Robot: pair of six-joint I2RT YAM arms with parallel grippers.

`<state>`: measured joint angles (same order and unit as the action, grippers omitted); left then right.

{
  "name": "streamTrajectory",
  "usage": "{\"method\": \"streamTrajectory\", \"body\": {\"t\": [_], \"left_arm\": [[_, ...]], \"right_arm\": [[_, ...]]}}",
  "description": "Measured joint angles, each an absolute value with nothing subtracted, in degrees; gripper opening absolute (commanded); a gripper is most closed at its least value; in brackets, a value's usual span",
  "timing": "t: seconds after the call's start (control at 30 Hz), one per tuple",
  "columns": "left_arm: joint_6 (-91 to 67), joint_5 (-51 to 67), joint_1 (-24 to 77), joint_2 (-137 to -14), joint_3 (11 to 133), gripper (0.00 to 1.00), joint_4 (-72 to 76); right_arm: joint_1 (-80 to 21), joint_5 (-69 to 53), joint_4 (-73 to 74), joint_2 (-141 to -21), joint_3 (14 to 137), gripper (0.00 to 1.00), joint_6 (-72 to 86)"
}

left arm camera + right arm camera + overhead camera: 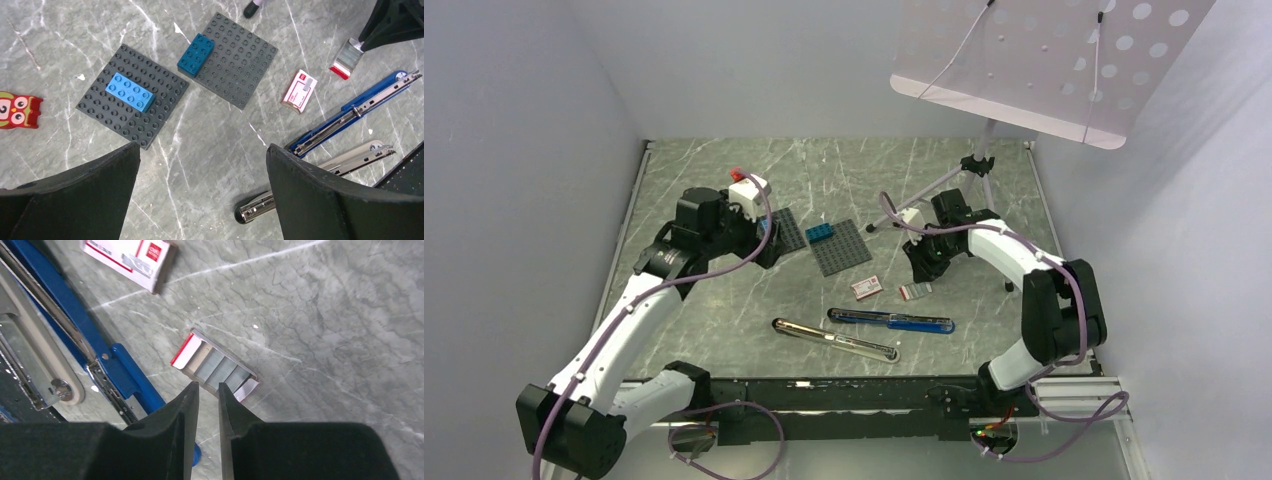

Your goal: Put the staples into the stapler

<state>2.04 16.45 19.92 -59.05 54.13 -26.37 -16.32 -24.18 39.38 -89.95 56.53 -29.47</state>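
Observation:
The staples show as a white box with red print (pixel 866 288) (pixel 299 91) (pixel 131 260) and an open tray with a red end holding silver staple strips (pixel 914 291) (pixel 346 59) (pixel 215 367). A blue stapler (pixel 894 321) (pixel 350 117) (pixel 75 325) lies flat, opened, its metal rail showing. A silver and black stapler (pixel 834 341) (pixel 320 170) lies beside it. My right gripper (pixel 921 268) (pixel 207 385) hovers just above the tray's near edge, its jaws a narrow gap apart and empty. My left gripper (pixel 769 240) (pixel 202 147) is wide open and empty, high above the table.
Two grey stud plates (pixel 842 247) (pixel 134 95) each carry a blue brick (pixel 129 91). A red owl tile (pixel 19 110) lies at the left. A light grey tripod stand (pixel 977 166) with a perforated white panel (pixel 1044 60) stands behind the right arm.

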Motion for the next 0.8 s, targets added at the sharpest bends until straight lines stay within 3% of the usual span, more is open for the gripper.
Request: {"method": "streamTrajectory", "body": {"t": [0.5,0.8], "left_arm": [[-4.2,21.7,11.0,-56.9,52.7,0.99,-23.8],[-4.9,23.6,10.9,-56.9,52.6,0.99,-23.0]], "right_arm": [[-15.0,-31.3,38.9,-84.1,56.5,0.46,-29.6],[-14.4,-33.7,38.8,-81.8,56.3,0.5,-29.5]]}}
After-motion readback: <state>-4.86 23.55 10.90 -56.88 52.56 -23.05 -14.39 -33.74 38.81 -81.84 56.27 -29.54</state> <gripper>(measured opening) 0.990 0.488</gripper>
